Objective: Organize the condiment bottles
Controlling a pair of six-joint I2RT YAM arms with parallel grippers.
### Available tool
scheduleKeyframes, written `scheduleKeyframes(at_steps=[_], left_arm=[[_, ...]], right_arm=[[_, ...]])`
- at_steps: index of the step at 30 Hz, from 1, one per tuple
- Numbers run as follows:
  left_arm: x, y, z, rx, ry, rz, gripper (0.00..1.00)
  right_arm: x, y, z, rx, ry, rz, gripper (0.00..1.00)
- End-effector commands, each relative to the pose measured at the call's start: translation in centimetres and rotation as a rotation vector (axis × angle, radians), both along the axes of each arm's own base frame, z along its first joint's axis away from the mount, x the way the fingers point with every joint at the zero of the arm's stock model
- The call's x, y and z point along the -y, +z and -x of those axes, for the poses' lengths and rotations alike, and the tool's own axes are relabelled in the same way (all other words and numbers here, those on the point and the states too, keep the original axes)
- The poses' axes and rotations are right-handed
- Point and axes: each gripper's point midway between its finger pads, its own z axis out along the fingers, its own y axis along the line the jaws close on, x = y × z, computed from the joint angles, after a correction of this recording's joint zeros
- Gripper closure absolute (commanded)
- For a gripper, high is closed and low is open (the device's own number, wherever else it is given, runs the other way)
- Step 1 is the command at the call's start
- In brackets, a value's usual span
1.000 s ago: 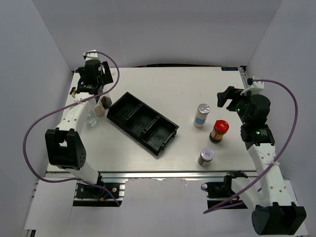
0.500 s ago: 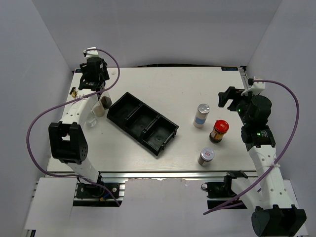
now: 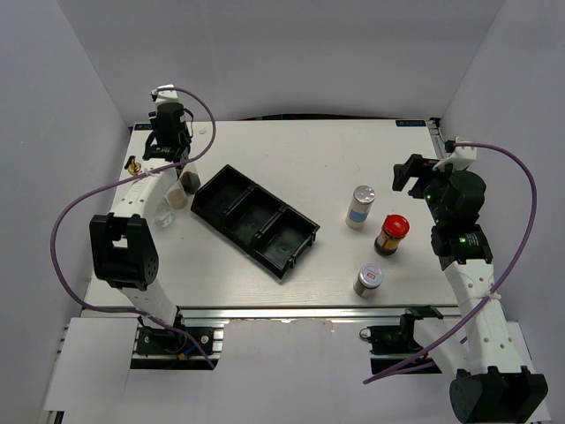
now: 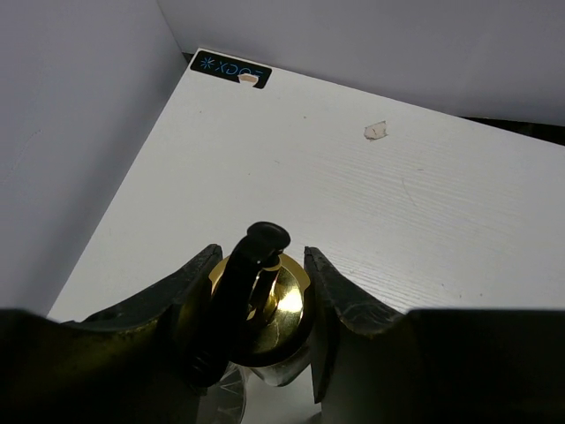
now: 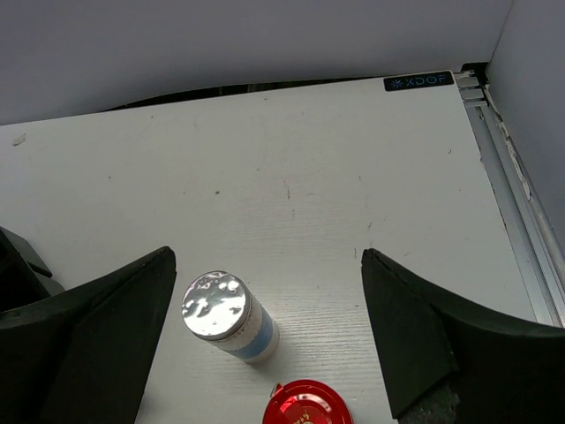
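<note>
Left wrist: left gripper [image 4: 260, 254] is clamped on the gold spout cap of a glass bottle [image 4: 281, 305]. Both fingers [image 4: 328, 291] sit flush against the cap's sides, and the black spout [image 4: 250, 265] sticks up between them. The bottle stands upright on the table [image 4: 380, 212] near a corner, close to the left edge, with the blue label [image 4: 233, 70] right at that corner. Only a sliver of glass shows under the cap. Right wrist: right gripper [image 5: 267, 254] is spread wide with nothing between the fingers, up off the table. The blue-label shaker [image 5: 229, 318] sits below it, nearer the left finger. The red lid of the red-lidded jar [image 5: 305, 406] is cut off by the bottom edge. Top external: black tray [image 3: 254, 219] lies diagonally, left of centre. A small jar [image 3: 187, 184] with tan contents stands just off the tray's far-left end. A clear bottle [image 3: 165, 212] is a bit further left by the left arm's link; can't read its cap. Right of the tray and apart from each other stand the shaker, the red-lidded jar nearer and to its right, and a silver-lidded jar [image 3: 368, 280] nearest the front edge. All of these are upright on the table, outside the tray.
</note>
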Motion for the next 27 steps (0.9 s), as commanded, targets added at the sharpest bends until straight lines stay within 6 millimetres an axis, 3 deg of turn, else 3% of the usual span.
scheduleKeyframes(at_steps=[1,5,12,13,16,22,27], left_arm=[[-0.2,3.1,0.7,0.062,0.015,-0.008,1.0],[0.2,6.6,0.6,0.144,-0.011,0.008,1.0],[2.2,14.0,0.5,0.29,-0.092,0.04,1.0],[2.6,15.8,0.6,0.321,-0.107,0.04,1.0],[3.9,18.2,1.0,0.352,-0.154,0.039,1.0],[6.3,21.7,3.0,0.403,-0.219,0.046,1.0],[9.3,22.8,5.3,0.413,-0.302,0.077,1.0]], right_arm=[[0.4,1.5,0.2,0.057,-0.015,0.016,0.11],[0.4,1.6,0.4,0.062,-0.011,0.017,0.1],[0.3,1.3,0.7,0.066,-0.008,0.009,0.11],[0.3,1.3,0.6,0.067,-0.008,0.009,0.11],[0.2,1.1,0.5,0.058,-0.004,0.007,0.11],[0.1,1.1,0.6,0.052,0.001,0.007,0.11],[0.4,1.3,0.9,0.064,-0.016,0.01,0.11]])
